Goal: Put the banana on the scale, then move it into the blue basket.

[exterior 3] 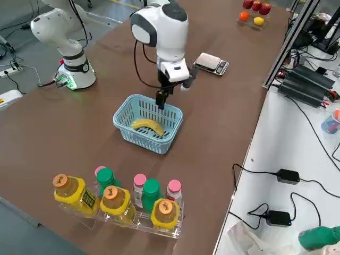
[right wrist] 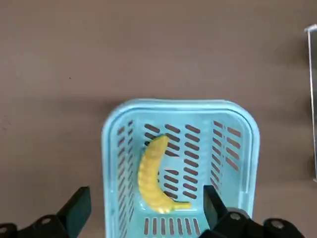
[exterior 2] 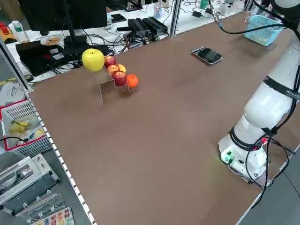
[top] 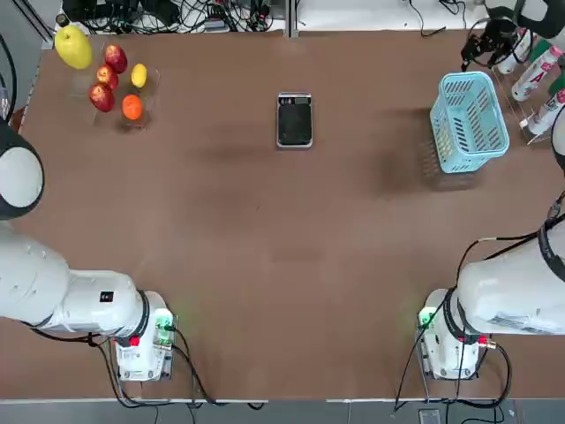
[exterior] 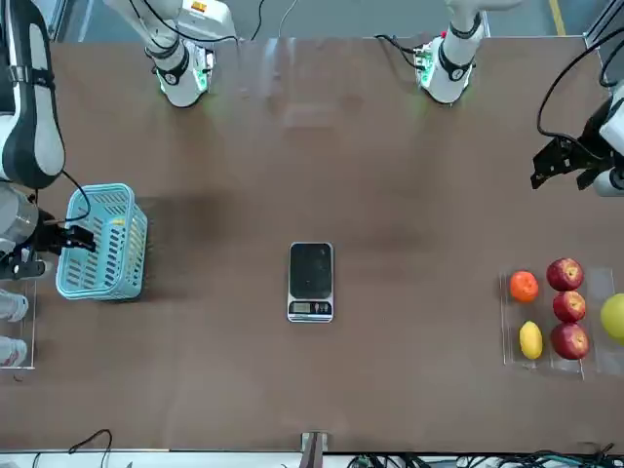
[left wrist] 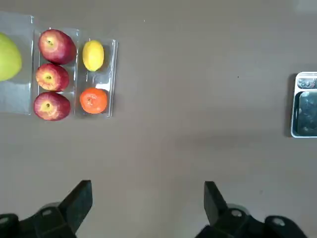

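Bench layout read left to right, clock face laid over the table in the top view; left gripper (left wrist: 148, 191) hangs over the table toward 10 o'clock, near the fruit; its two black fingers stand wide open, holding nothing.

Clear plastic fruit tray (left wrist: 114, 74) sits at 10 o'clock; large yellow-green apple (top: 73, 47) on its outer side, then three red apples (top: 107, 77) in a row; small yellow lemon (top: 139, 75) and round orange mandarin (top: 132, 107) lie on the side nearer the table's middle.

Small flat black scale (top: 294, 120) with silver-grey edge lies at 12 o'clock; lighter display panel at its far end, pointing to 12.

Light blue plastic basket (top: 470, 122) with slatted sides stands upright at 2 o'clock; small curved yellow banana (exterior 3: 149, 126) lies inside on the basket floor, well apart from the scale; its outline and dark slots below it show clearly from the right wrist.

Right gripper (right wrist: 147, 193) hangs above the basket; its jaws are wide open, with the banana free below them.

Clear rack (exterior 3: 146, 223) of capped bottles (exterior 3: 119, 204) stands farther right, also toward 2 o'clock, just beside the basket.
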### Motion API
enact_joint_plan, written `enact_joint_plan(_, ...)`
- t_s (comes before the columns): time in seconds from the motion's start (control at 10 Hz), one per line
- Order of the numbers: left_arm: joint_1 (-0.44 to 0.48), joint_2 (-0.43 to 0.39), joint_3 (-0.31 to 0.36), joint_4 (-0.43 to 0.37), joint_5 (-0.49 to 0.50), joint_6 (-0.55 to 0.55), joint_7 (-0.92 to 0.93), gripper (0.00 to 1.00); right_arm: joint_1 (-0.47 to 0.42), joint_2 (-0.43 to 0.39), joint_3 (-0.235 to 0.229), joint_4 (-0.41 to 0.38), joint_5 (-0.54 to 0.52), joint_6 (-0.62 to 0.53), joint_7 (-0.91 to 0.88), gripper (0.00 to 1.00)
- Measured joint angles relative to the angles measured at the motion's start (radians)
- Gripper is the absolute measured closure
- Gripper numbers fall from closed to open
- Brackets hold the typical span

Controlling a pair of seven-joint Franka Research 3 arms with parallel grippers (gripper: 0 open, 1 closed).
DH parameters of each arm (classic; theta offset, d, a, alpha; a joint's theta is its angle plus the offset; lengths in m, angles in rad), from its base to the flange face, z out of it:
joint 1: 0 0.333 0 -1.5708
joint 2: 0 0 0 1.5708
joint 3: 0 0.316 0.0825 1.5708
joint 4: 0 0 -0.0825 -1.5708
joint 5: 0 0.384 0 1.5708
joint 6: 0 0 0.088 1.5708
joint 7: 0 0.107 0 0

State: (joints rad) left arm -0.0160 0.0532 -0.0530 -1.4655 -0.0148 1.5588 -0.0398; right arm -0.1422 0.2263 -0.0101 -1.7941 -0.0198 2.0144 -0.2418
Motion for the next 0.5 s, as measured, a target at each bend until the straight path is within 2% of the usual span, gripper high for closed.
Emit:
enact_joint_plan(0.3, 0.000, 0.000, 0.000, 0.002, 0.000, 0.000, 0.000, 0.00, 0.123, -0.009, -0.016, 0.057, -0.002, -0.016, 0.110, 0.00)
enact_joint_plan(0.5, 0.000, 0.000, 0.001, 0.002, 0.000, 0.000, 0.000, 0.00, 0.187, -0.032, -0.048, 0.158, -0.020, -0.145, 0.125, 0.00)
